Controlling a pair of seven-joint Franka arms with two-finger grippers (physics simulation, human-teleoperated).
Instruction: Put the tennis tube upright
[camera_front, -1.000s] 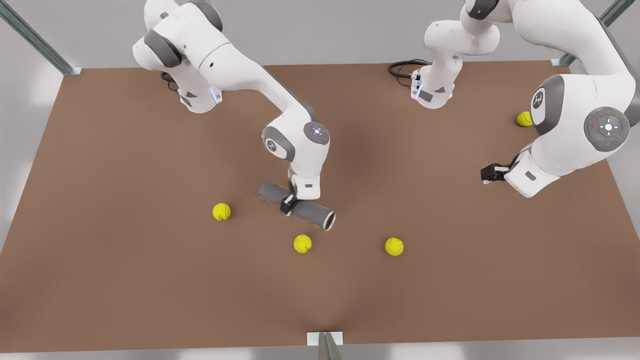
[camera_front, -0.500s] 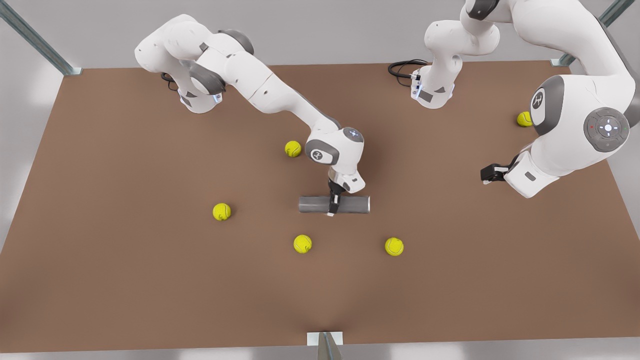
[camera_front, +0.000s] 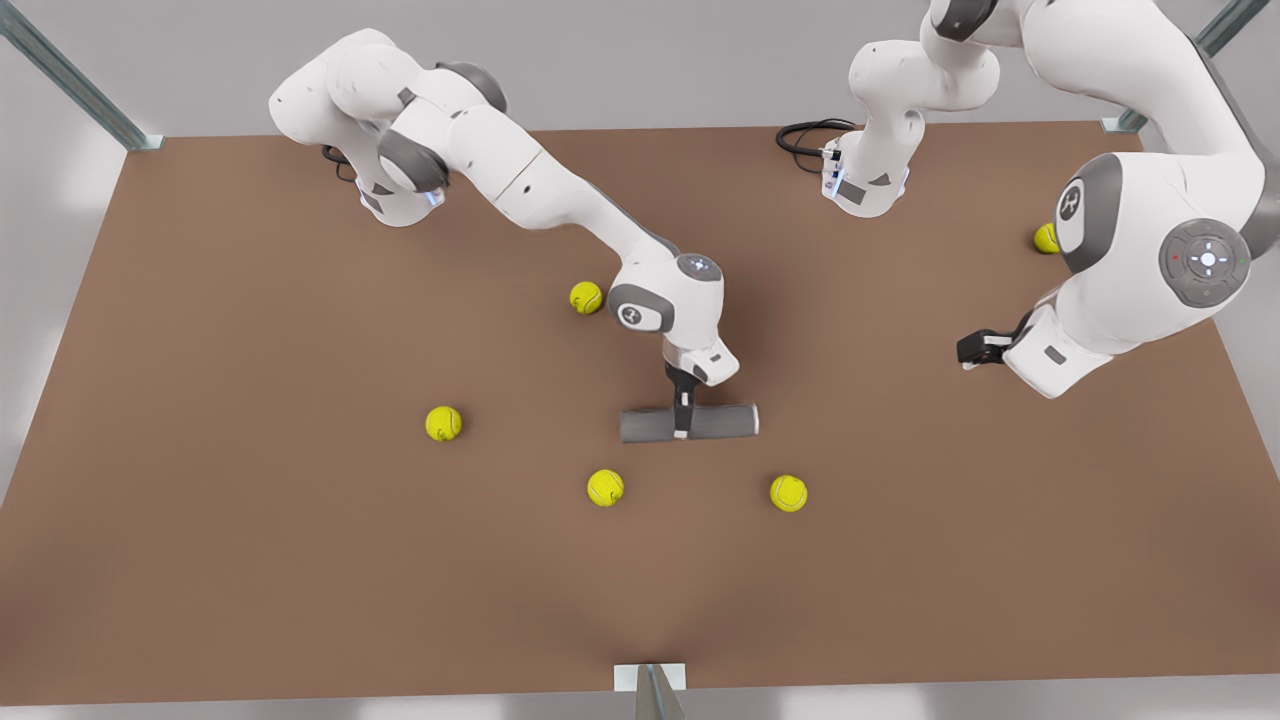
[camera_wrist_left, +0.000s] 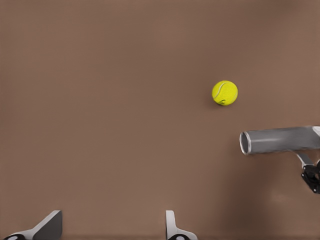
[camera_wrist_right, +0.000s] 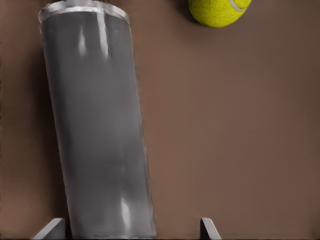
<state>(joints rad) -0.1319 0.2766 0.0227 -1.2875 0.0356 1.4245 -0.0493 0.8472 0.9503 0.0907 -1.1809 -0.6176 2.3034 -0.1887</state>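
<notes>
Near mid-table (camera_front: 300, 560), at 6 o'clock of its wrist: right gripper (camera_front: 683, 422) astride tennis tube (camera_front: 722, 422). Hold not discernible. Tube lying flat, axis 9-to-3. Left gripper (camera_front: 975, 350) waiting at 3 o'clock, spread wide, empty. Step judged: carry done, tilt not begun. Next: swing one end down, well apart from ball (camera_front: 788, 493) at 5 o'clock.

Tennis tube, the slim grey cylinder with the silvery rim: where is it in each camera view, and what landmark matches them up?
Front view: the grey tennis tube lies level near the brown table's middle, between the right gripper's fingers.
Left wrist view: the tube sits beyond the open left gripper, hollow rim end showing.
Right wrist view: the tube is close up.
Shared landmark: the yellow-green tennis ball nearest the rim end.
</notes>
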